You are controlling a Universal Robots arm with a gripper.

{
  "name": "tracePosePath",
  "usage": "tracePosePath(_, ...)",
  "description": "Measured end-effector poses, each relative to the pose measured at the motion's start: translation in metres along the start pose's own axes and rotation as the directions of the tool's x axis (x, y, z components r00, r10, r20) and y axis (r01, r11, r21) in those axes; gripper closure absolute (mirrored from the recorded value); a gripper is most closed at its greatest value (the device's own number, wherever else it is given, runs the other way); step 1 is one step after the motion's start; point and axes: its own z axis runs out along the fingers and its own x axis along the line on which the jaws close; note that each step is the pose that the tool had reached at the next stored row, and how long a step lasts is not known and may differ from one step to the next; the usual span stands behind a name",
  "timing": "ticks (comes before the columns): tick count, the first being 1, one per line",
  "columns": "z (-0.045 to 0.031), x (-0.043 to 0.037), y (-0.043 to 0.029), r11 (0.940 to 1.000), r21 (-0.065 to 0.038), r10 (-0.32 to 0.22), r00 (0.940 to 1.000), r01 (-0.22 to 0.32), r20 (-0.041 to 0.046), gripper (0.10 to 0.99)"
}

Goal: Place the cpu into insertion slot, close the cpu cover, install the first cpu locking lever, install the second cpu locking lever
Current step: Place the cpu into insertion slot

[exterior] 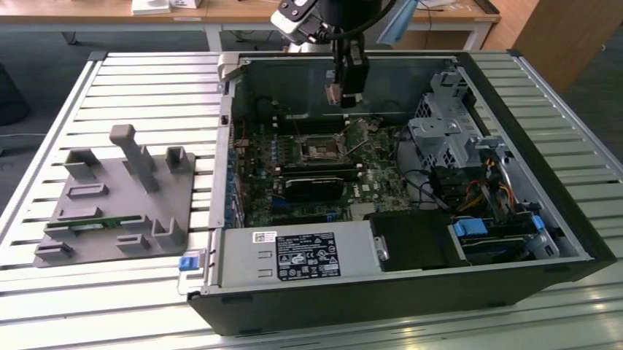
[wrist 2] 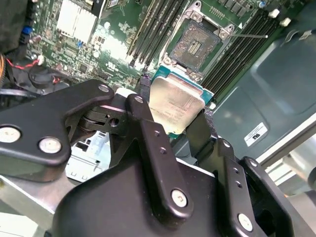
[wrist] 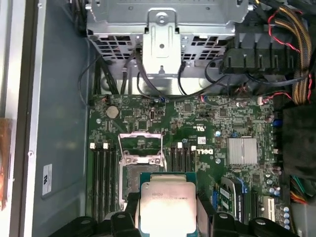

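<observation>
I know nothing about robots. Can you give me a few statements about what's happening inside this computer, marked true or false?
1. The gripper is clamped on the cpu. True.
2. The cpu already sits in the insertion slot. False: the slot is empty, and the cpu is held above the board.
3. The cpu cover is shut over the slot. False: it stands swung open.
4. A grey fixture lies beside the computer case, at the exterior view's left. True.
</observation>
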Motion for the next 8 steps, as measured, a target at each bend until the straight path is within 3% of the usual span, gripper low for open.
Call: tracePosePath(8,0.0005,0.0000,0.0000,0.9971,-0.001,0.076,0.9971,-0.076,0.0065,0.545)
